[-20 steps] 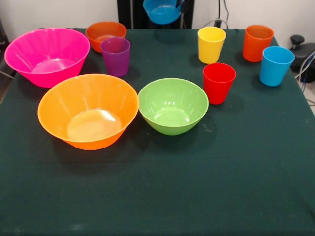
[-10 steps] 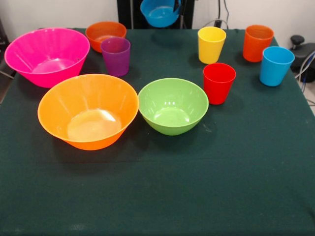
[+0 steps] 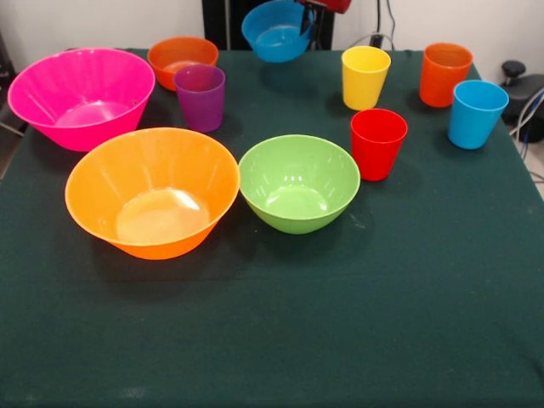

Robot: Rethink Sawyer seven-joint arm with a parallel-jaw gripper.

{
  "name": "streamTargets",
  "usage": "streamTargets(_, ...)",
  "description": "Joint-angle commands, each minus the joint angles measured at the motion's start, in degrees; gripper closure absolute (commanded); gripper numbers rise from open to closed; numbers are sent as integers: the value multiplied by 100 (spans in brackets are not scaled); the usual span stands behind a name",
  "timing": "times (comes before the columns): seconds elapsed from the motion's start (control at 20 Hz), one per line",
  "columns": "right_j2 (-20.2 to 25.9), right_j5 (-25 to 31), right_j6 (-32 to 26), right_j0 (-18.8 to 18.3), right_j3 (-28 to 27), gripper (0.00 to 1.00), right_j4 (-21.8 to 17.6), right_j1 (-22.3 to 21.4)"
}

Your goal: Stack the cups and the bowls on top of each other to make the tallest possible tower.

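Five bowls and five cups sit unstacked, with one exception: the small blue bowl (image 3: 278, 31) hangs clear of the dark green tablecloth (image 3: 340, 323) at the far edge, tilted toward the camera, its right rim pinched by the gripper (image 3: 308, 19) (only the black tips and a sliver of red arm show at the top). Below it, the green bowl (image 3: 298, 183) rests upright near mid-table, just beside the large orange bowl (image 3: 153, 191) on its left. Behind that stand the pink bowl (image 3: 82, 96), the purple cup (image 3: 201, 97) and the small orange bowl (image 3: 181, 59), the cup overlapping the small bowl's front. On the right, the red cup (image 3: 378, 143) stands nearest the green bowl, with the yellow cup (image 3: 365, 76), orange cup (image 3: 444, 74) and light blue cup (image 3: 476, 113) upright and apart behind it.
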Motion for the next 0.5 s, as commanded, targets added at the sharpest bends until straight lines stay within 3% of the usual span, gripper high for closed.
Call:
streamTargets(0.05, 592, 645, -44, -100, -841, 100, -262, 93)
streamTargets(0.5, 666, 892, -69, -169, -1012, 100, -303, 25)
